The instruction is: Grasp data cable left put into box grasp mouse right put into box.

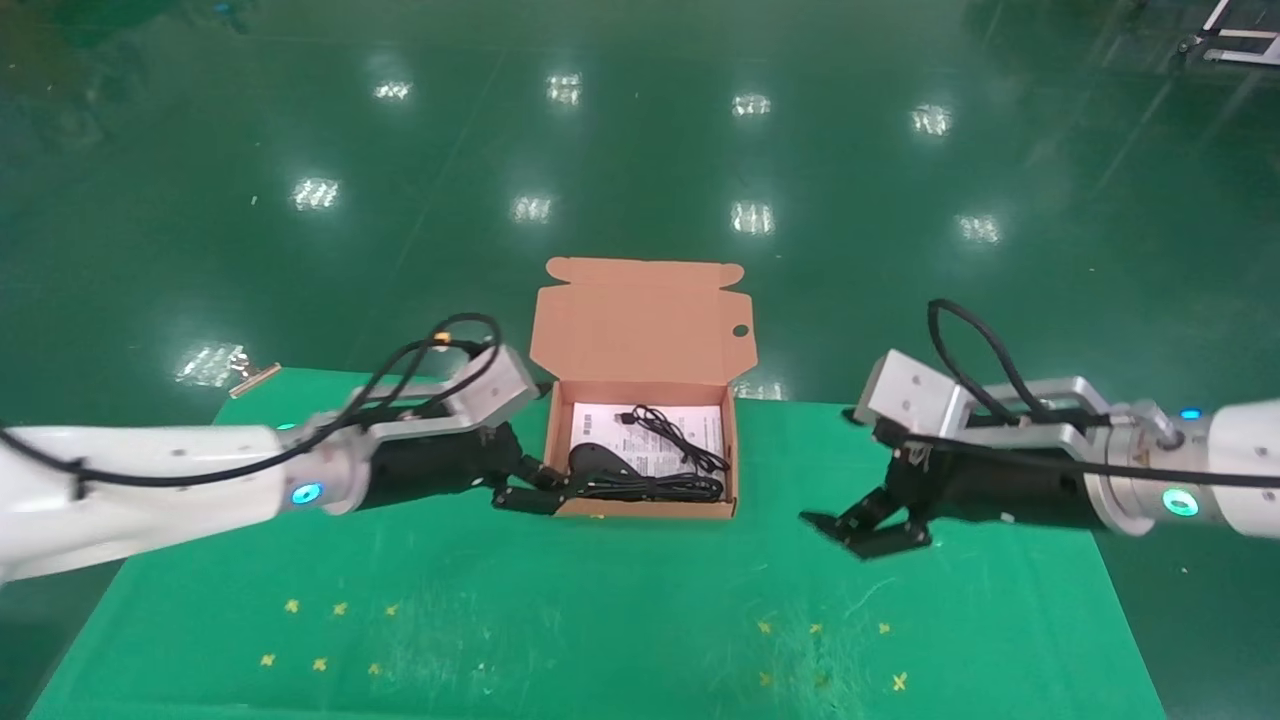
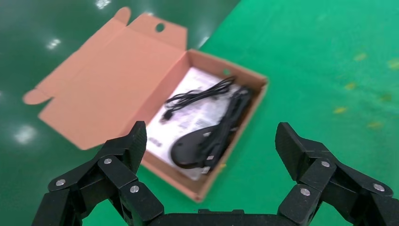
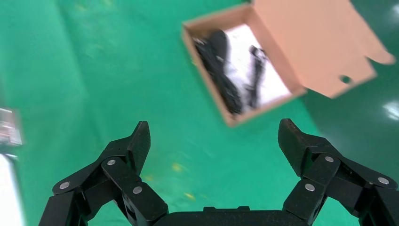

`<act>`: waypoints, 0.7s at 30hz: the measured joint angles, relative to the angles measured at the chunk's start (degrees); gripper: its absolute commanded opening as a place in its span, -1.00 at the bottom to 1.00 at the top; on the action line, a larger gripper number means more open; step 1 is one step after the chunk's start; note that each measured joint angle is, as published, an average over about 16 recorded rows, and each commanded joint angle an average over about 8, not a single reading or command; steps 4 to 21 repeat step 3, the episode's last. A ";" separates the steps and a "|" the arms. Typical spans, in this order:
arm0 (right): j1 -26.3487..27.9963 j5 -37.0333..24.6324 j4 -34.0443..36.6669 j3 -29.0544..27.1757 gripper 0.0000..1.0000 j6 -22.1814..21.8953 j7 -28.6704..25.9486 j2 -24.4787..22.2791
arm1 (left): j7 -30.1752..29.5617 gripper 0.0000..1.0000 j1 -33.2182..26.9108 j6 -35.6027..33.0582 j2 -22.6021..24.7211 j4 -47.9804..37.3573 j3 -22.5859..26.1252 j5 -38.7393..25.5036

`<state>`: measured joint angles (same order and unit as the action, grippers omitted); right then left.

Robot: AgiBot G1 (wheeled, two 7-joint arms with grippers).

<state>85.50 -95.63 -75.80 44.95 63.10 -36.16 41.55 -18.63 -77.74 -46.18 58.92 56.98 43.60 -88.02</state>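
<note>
Head view shows my left gripper [image 1: 528,487] by the near left corner of the shallow orange-brown cardboard box [image 1: 640,330] and my right gripper [image 1: 868,523] well apart over the green cloth surface [image 1: 600,620]. Wrist views show both spread wide, empty. The small black oval mouse [image 2: 190,150] and the flat black cable bundle [image 2: 229,123] lie inside.

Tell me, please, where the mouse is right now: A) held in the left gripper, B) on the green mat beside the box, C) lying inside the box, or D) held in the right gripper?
C: the mouse lies inside the box on the leaflet, beside the data cable; both grippers are open and empty.
</note>
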 measured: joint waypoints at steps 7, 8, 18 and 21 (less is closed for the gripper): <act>-0.93 2.09 0.09 -1.12 1.00 0.88 0.99 -0.25 | 0.31 1.00 0.63 -1.54 -0.93 0.65 -1.07 1.79; -0.93 2.09 0.09 -1.12 1.00 0.88 0.99 -0.25 | 0.31 1.00 0.63 -1.54 -0.93 0.65 -1.07 1.79; -0.93 2.09 0.09 -1.12 1.00 0.88 0.99 -0.25 | 0.31 1.00 0.63 -1.54 -0.93 0.65 -1.07 1.79; -0.93 2.09 0.09 -1.12 1.00 0.88 0.99 -0.25 | 0.31 1.00 0.63 -1.54 -0.93 0.65 -1.07 1.79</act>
